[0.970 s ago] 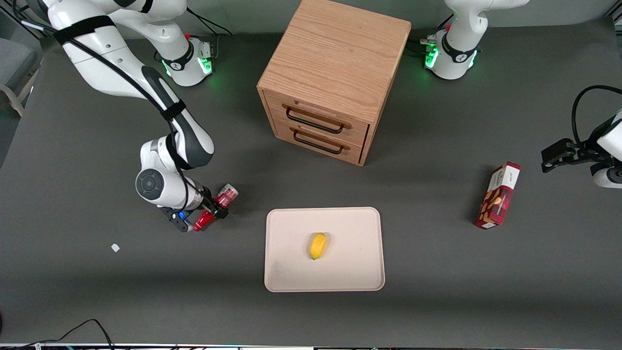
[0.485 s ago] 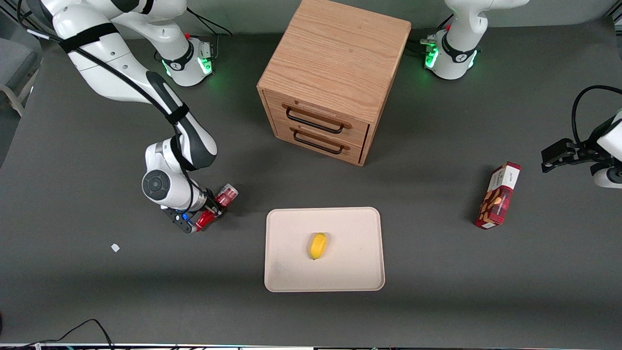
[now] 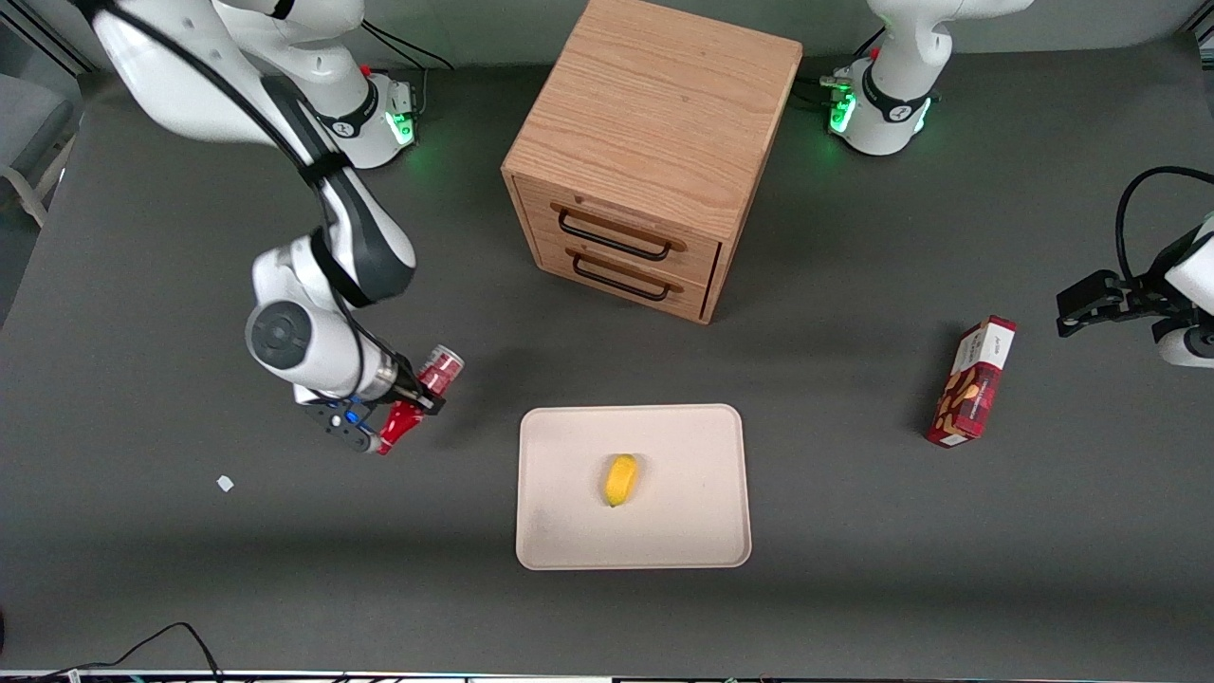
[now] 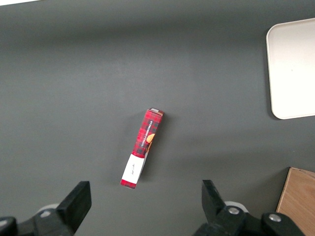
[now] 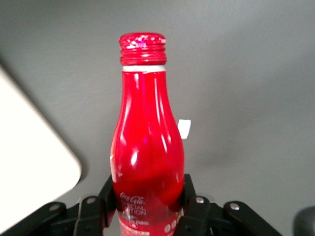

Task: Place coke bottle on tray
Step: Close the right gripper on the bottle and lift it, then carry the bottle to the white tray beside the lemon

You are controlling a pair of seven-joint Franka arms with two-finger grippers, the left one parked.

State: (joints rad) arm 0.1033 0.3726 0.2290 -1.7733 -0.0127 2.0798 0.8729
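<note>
Your gripper [image 3: 410,406] has its two fingers closed on the coke bottle [image 3: 422,394] – held above the table, off the tray [image 3: 634,429].

Take the tray as your landmark: the bottle hangs tilted in the air beside the tray's short edge, toward the working arm's end of the table, with its silvery base pointing away from the front camera and its capped neck pointing toward it. In the right wrist view you see the fingers [image 5: 196,206] pressing the bottle's [image 5: 146,147] lower body from both sides, with a rounded corner of the tray [image 5: 34,162] just beside it. A yellow fruit [image 3: 621,479] lies near the tray's middle – the wooden drawer cabinet [image 3: 652,152] stands farther from the front camera than the tray, and the red snack box [image 3: 971,381] lies toward the parked arm's end.
</note>
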